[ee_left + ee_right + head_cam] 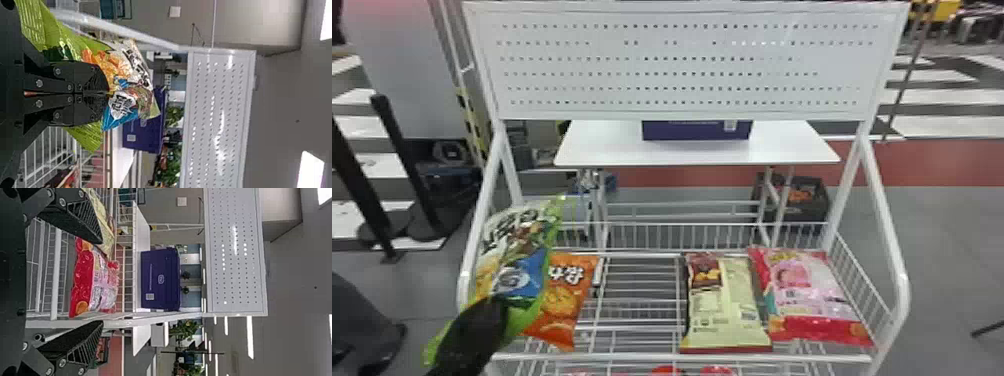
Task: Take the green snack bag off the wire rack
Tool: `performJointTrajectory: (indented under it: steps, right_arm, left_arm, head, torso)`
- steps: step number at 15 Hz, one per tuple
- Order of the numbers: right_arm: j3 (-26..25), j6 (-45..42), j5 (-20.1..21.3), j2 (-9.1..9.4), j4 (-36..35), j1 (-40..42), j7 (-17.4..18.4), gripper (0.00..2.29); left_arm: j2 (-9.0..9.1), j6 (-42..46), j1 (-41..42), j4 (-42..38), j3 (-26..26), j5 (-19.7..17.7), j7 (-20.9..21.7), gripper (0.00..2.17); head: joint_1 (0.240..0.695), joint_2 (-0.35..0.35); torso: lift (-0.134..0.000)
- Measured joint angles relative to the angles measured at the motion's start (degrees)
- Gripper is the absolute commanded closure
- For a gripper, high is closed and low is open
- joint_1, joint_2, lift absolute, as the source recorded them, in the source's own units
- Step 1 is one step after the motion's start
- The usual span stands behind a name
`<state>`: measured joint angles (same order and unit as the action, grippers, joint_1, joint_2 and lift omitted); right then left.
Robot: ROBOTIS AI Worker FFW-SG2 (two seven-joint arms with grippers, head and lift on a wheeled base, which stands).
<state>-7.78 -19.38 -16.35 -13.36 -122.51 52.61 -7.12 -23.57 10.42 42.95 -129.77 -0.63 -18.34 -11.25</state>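
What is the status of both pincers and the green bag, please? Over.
Left pincer shut on green snack bag, held up at left end of wire rack. Right pincer open, empty. Orange bag partly hidden behind green one, might get brushed.

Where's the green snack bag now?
In the head view, the green snack bag is at the left of the wire rack, pinched in the left gripper, partly hiding the orange bag.

From here, a brick-red strip (932,165) crosses the grey floor (952,235), running off rightward past the white table (602,145). A dark crate (809,216) sits near the table's right-hand legs; bright lights (250,337) shine high above the table.
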Motion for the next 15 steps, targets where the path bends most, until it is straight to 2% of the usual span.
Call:
performJointTrajectory:
  steps: [3, 6, 15]
  right_arm:
    - [0.2, 0.0, -0.1, -0.04, 0.6, -0.4, 0.0, 0.17]
    - [0.4, 0.0, -0.2, -0.17, 1.0, -0.6, 0.0, 0.17]
    - [0.8, -0.3, -0.4, -0.35, 0.9, -0.4, 0.0, 0.17]
  left_arm:
    - [0.54, 9.4, 7.5, 0.8, 4.2, -1.0, 1.9, 1.79]
    - [1.02, 15.0, 11.5, 2.2, 6.0, -1.3, 2.4, 1.79]
    - [1.26, 19.0, 15.0, 2.9, 7.2, -1.3, 3.4, 1.79]
  head:
    - [0.499, 0.0]
    - [0.499, 0.0]
    - [0.499, 0.0]
  torso:
    - [0.0]
    - [0.0]
    - [0.0]
